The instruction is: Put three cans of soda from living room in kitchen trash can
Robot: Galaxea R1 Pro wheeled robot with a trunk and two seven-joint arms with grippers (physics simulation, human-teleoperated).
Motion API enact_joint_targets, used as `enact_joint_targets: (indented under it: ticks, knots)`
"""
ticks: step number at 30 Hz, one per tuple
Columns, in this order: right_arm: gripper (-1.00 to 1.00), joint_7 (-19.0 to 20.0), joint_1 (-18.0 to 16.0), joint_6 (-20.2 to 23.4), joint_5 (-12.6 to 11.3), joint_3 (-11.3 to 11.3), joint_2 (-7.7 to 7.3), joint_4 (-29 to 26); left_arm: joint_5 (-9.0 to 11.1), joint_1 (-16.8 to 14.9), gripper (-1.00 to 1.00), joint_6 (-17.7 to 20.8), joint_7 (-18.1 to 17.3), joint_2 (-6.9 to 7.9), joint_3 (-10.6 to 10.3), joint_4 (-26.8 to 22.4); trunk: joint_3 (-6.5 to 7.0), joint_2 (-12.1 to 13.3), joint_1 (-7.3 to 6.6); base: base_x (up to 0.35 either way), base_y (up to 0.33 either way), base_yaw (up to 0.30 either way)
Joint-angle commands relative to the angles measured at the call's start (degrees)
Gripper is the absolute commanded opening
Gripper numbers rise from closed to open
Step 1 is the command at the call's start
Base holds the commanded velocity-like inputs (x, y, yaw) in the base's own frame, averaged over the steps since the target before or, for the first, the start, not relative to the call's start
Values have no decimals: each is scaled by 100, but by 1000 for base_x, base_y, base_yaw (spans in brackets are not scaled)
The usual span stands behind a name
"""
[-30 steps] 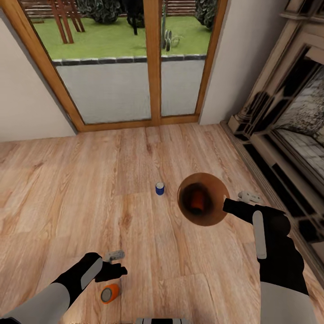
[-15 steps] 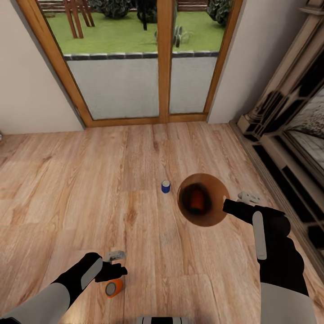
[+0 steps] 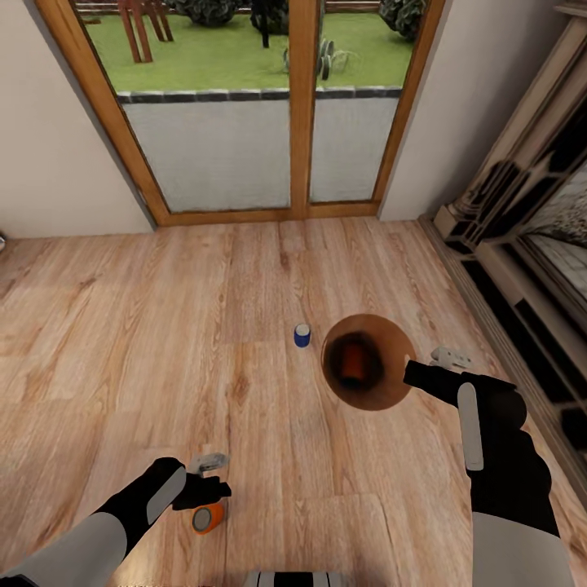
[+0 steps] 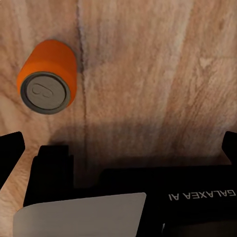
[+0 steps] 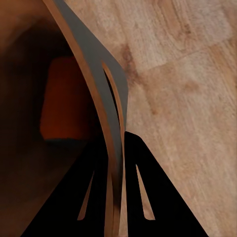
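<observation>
One orange can [image 3: 353,364] already sits inside the trash can [image 3: 391,391], right gripper [image 5: 114,163] clamped on its rim. Blue can [image 3: 302,335] stands just beside the trash can; second orange can [image 3: 208,517] lies under the spread-open left gripper [image 3: 214,479]. Two left.

The fingertips of the left gripper [image 3: 214,481] show at both edges of the left wrist view, so it is seen to be wide open. Part of the orange can [image 3: 208,517] is covered by that gripper in the head view. Inside the trash can [image 3: 390,383] an orange shape, probably a can [image 5: 61,103], is dimmed by shadow. The fireplace [image 3: 530,244] is cropped at the head view's edge.
</observation>
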Motion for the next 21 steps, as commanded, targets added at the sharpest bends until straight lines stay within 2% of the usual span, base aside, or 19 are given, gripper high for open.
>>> enact_joint_targets:
  ticks: [1,21]
  knots:
    - [-100,27,-2,4,-171,2,0,-2,0,0,100,-2,0,0,0,0,-5,0,0,0,0,62]
    - [-100,27,5,4,-175,-2,6,-2,0,0,100,-85,-10,0,-1,-2,-122,0,0,0,0,90]
